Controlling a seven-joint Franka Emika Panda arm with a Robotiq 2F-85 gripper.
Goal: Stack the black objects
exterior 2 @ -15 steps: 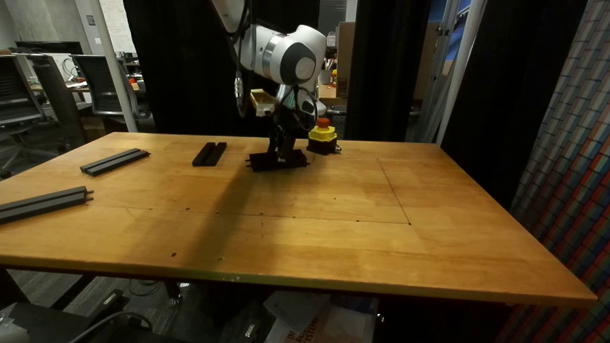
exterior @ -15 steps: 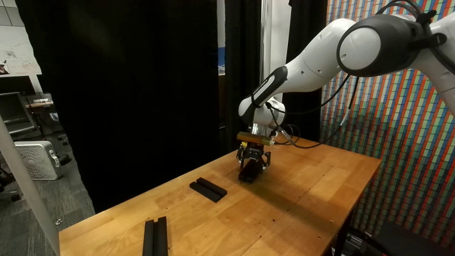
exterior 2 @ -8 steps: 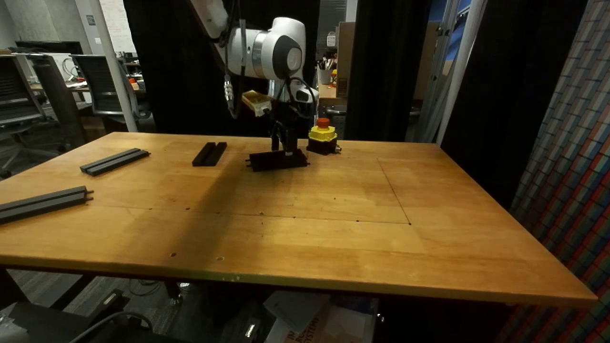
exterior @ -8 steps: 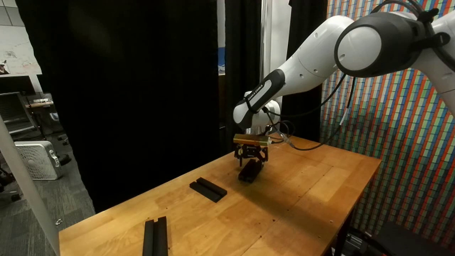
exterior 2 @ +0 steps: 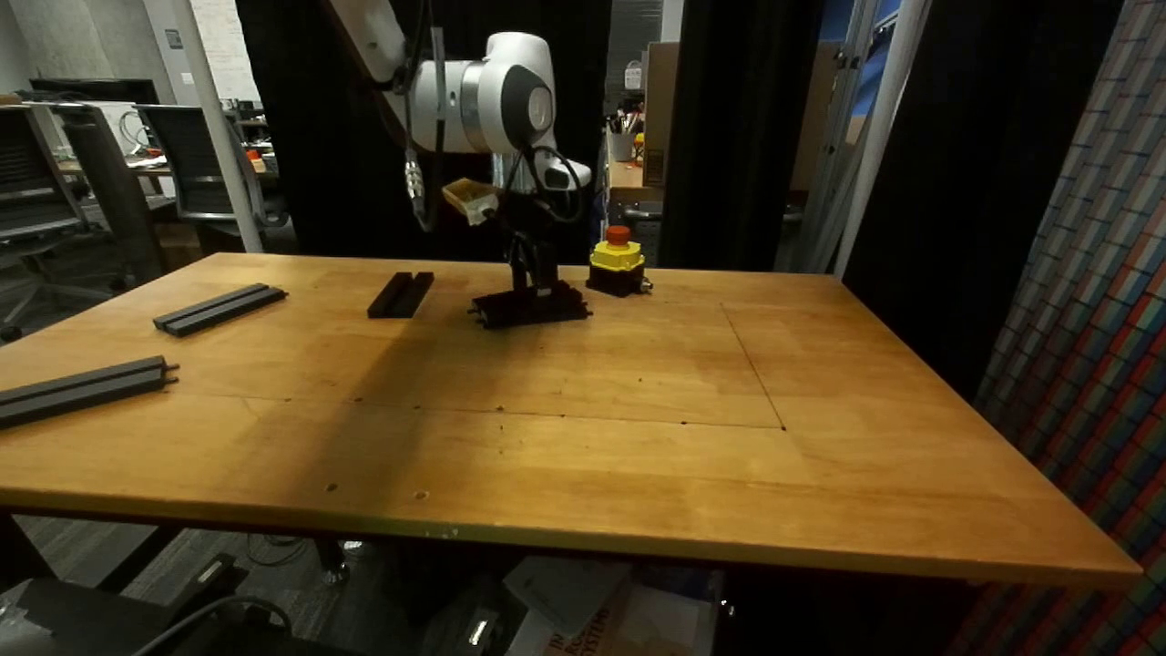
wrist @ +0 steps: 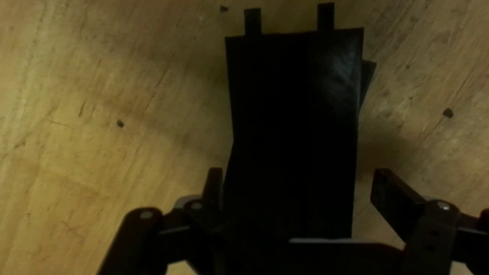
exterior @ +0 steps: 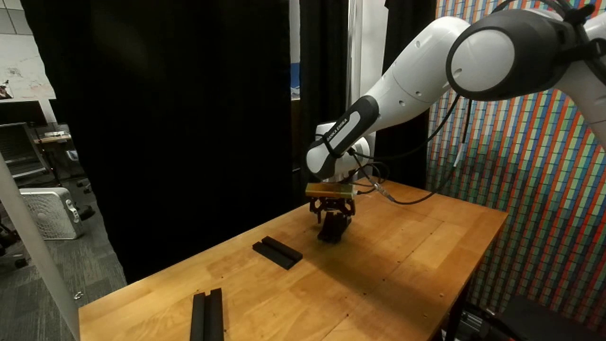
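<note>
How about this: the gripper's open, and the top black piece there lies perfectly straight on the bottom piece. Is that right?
Not quite: the gripper is open, but the top black piece lies crooked on the bottom piece. The wrist view shows a corner of the bottom piece poking out past the top one's side.

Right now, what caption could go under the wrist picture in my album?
One black object lies crooked atop another on the wooden table, gripper open.

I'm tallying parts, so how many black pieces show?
5 visible: an upper piece at the gripper, a lower piece poking out beneath; in an exterior view, near piece and far piece at left, middle piece nearer the gripper. More may be hidden.
</note>
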